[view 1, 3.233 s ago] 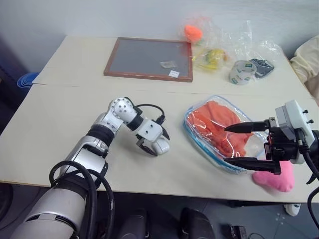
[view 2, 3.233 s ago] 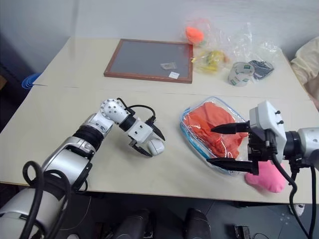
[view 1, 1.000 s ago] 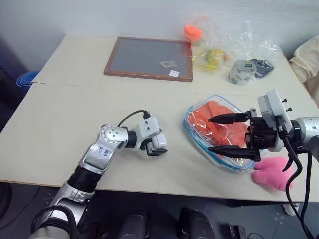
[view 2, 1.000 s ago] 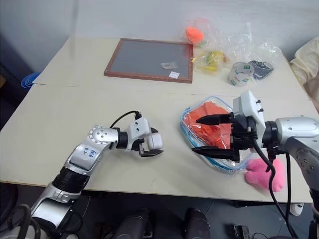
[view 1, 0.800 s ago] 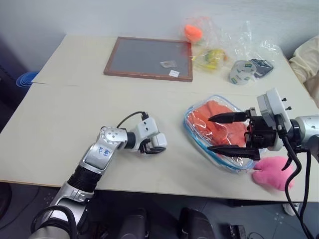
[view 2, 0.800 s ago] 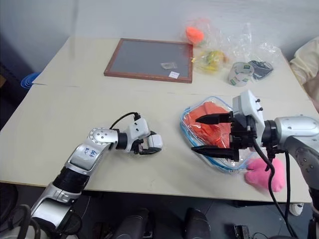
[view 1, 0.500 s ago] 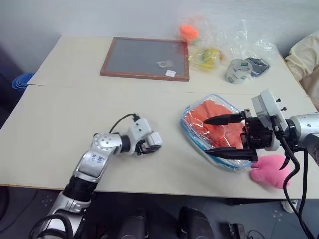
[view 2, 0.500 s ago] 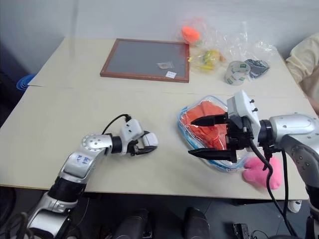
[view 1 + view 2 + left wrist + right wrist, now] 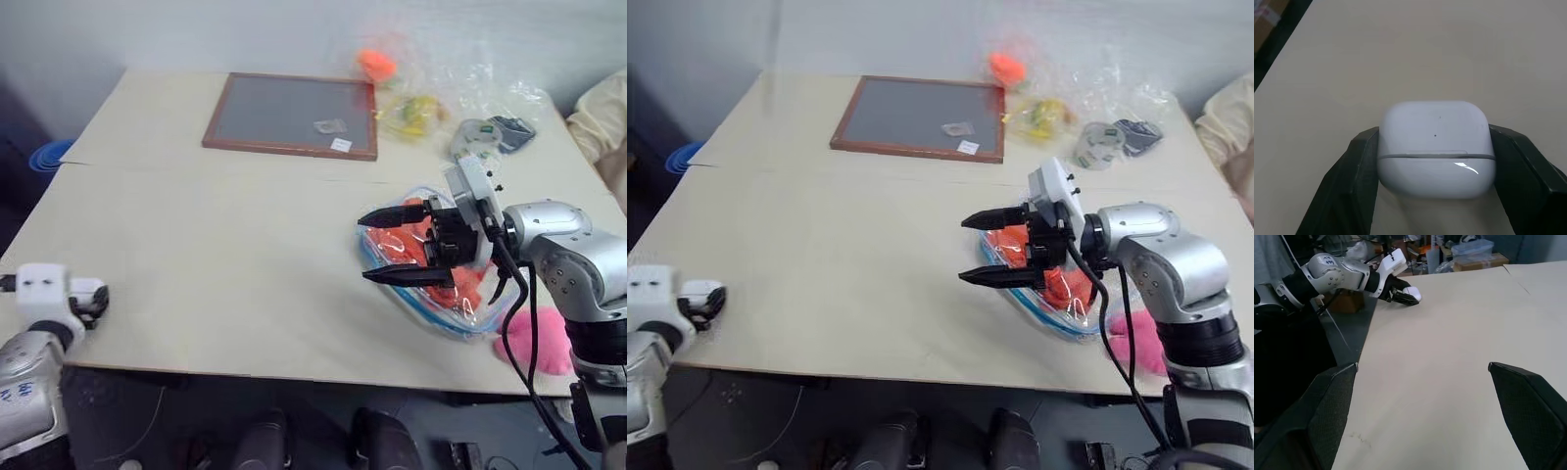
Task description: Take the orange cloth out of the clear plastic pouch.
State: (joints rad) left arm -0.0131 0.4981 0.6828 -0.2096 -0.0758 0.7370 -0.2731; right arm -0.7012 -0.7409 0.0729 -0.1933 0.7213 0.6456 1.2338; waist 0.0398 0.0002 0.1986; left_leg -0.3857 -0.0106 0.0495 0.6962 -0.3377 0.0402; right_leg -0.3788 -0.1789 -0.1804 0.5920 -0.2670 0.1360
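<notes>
Orange cloth (image 9: 446,257) inside the clear pouch (image 9: 460,315) on the table (image 9: 235,245), right of centre, beside a pink plush toy (image 9: 537,343). Right gripper (image 9: 395,246) over the pouch's left end, fingers wide apart, nothing between them. Left gripper (image 9: 1435,161) at the table's near left edge, fingers clamped on a small white case (image 9: 1436,147).

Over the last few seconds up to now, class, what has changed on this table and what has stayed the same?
The left gripper, its fingers shut on the white earbud case, has swung from the table's middle out to its left edge. The right gripper, fingers wide open, has moved leftward above the clear plastic pouch. The orange cloth stays inside the pouch; the pink plush toy and framed board are unmoved.
</notes>
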